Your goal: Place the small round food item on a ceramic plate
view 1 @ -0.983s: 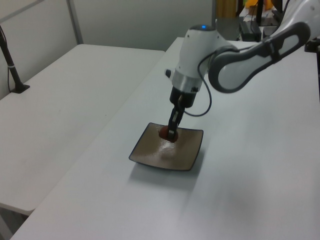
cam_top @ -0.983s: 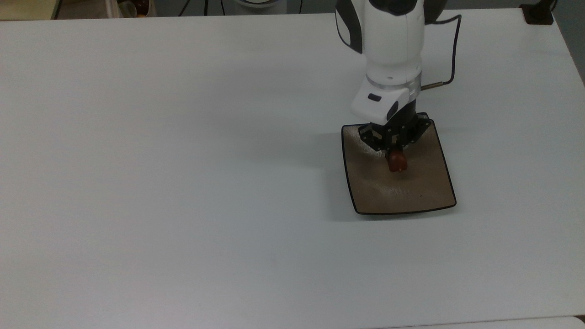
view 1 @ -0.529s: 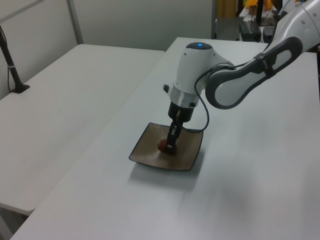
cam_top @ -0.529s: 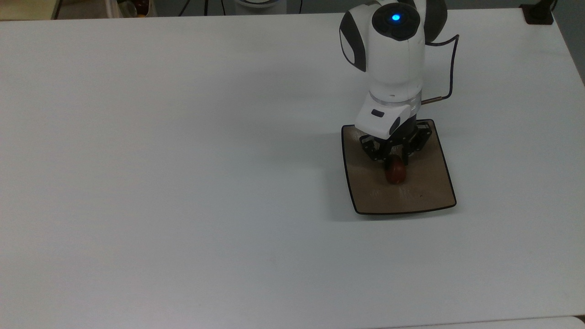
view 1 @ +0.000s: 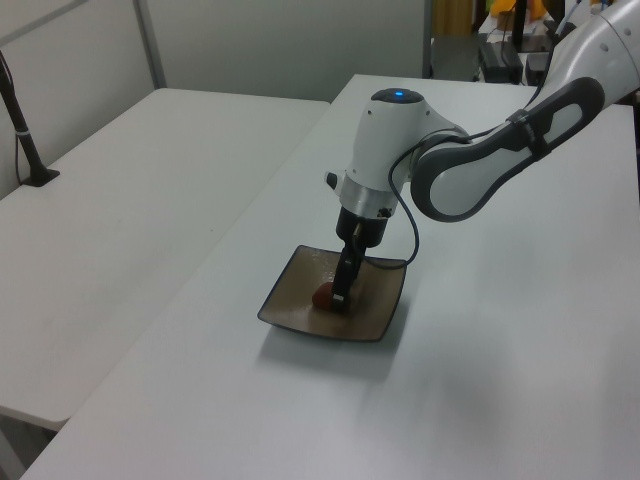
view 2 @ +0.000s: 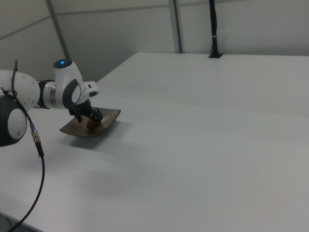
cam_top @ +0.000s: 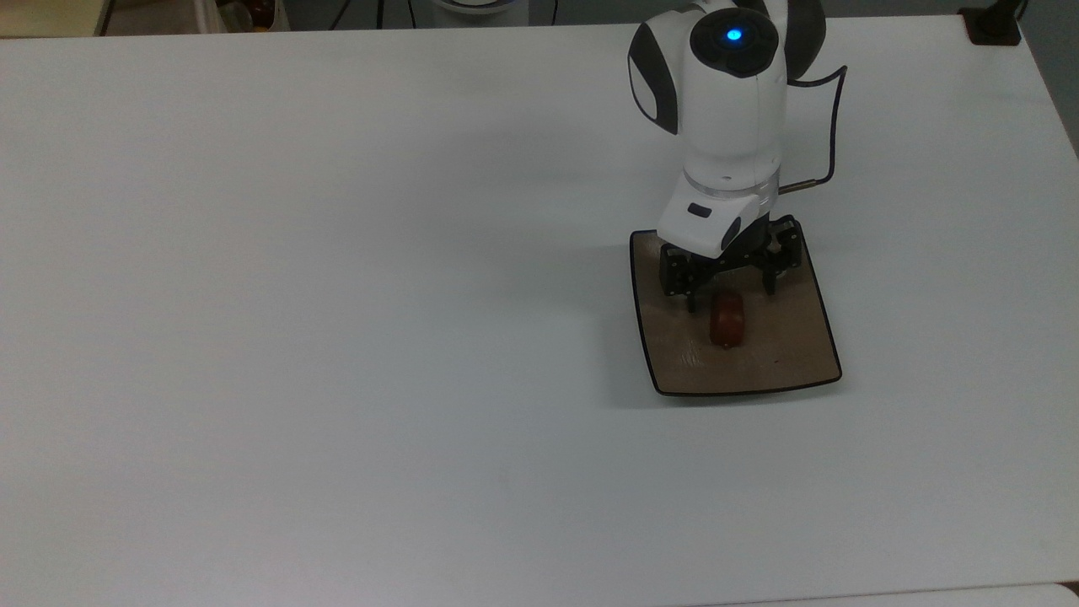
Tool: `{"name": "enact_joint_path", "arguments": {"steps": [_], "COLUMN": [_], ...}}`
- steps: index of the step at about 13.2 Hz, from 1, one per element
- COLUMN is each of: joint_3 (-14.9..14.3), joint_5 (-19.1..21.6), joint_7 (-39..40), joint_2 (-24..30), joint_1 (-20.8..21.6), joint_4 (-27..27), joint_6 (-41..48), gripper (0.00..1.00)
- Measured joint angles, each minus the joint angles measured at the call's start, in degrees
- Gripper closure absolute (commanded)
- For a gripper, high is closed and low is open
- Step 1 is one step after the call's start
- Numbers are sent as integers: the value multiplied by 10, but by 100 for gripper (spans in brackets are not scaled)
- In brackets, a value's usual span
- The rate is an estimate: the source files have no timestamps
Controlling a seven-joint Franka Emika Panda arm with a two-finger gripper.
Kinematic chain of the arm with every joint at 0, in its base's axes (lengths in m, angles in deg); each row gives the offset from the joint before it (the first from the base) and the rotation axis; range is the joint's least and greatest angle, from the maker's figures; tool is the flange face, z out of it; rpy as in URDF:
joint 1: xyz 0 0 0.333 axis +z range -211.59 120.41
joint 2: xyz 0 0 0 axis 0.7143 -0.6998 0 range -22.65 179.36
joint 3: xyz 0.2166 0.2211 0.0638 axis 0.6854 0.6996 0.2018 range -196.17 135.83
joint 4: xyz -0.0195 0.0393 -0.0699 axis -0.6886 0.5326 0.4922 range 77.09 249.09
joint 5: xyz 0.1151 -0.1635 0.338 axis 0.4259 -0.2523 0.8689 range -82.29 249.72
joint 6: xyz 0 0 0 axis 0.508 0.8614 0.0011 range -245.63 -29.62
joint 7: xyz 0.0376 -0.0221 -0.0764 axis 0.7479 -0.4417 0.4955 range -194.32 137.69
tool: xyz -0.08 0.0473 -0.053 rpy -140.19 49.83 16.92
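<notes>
The small round food item is sitting on the ceramic plate already, so that's where we're at. Biggest thing we see is the white table, which takes up nearly the whole top view. Next down is the white arm, coming in from the upper right of the top view, with a blue light glowing on its top cap and a thin dark cable looping off its right side. In the left view the arm reaches in from the upper right of the frame and points down at the plate near the middle. The plate is a square tan-brown one with a dark rim, right of centre in the top view. The gripper hangs over the upper half of the plate with its two black fingers spread wide apart, holding nothing. The reddish-brown lump lies just below them in the top view, about mid-plate, and we can't see either finger touching it there. In the right view, the plate and lump sit at the middle left.
</notes>
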Motion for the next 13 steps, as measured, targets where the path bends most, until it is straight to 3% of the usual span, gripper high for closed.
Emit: {"name": "enact_joint_path", "arguments": {"steps": [4,7,13], "joint_3": [-1,-16,-114], "joint_5": [-10,-10,-10], "joint_7": [0,0,-1], "joint_2": [7,58,249], "joint_1": [-1,-3,-22], "joint_4": [-14,-11,-8], "joint_6": [0,31,332], "gripper": [0,0,0]}}
